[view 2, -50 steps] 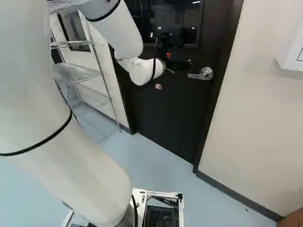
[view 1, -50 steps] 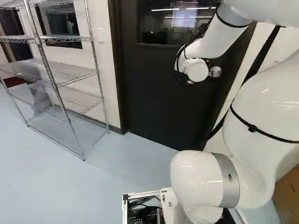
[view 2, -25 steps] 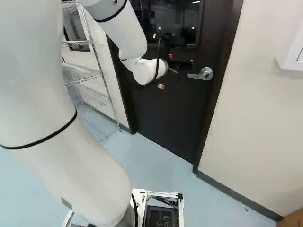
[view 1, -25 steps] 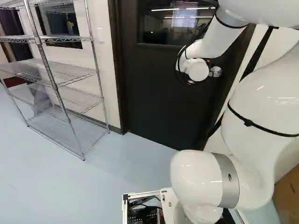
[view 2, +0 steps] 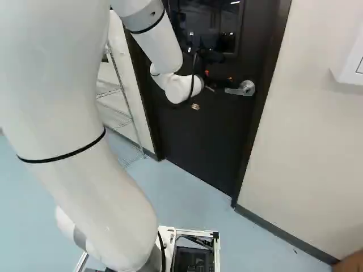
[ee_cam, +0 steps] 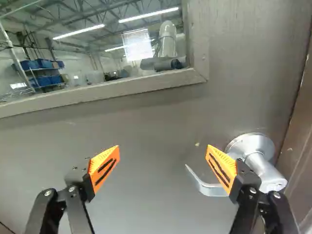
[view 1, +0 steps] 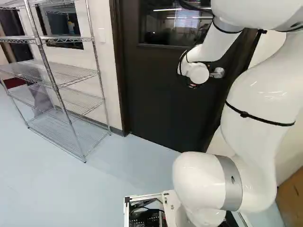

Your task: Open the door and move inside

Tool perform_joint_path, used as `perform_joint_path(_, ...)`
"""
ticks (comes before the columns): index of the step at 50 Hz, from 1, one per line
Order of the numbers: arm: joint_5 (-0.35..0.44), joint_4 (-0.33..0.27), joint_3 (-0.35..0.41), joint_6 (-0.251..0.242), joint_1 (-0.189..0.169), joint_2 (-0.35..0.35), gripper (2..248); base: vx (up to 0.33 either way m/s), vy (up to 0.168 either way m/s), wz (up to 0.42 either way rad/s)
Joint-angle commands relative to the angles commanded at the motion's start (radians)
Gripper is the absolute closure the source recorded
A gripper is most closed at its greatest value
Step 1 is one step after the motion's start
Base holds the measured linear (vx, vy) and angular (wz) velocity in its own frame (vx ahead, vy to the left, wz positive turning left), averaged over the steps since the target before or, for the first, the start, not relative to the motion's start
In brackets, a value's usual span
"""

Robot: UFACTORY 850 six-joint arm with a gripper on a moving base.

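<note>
The lever handle (view 2: pixel 233 91) sits near the edge of the closed door (view 2: pixel 195 136), whole in the right base view; in the left base view the arm's wrist (view 1: pixel 197 73) hides the lever. The gripper (view 2: pixel 218 75) grasps nothing, fingers wide apart, one overlapping the lever in the wrist view. Beyond stands the frame (view 2: pixel 265 73); shelving (view 1: pixel 66 90) stands well apart.

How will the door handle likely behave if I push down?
The handle looks like solid metal, so it should feel stiff. Its smooth, shiny surface may be slippery. Set on a round mount, it would likely pivot, not slide.
</note>
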Motion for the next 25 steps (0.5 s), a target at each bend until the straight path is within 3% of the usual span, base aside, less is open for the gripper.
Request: perform_joint_path(25, 0.0, 0.031, 0.004, 0.0, -0.007, -0.049, 3, 0.0, 0.0, 0.0)
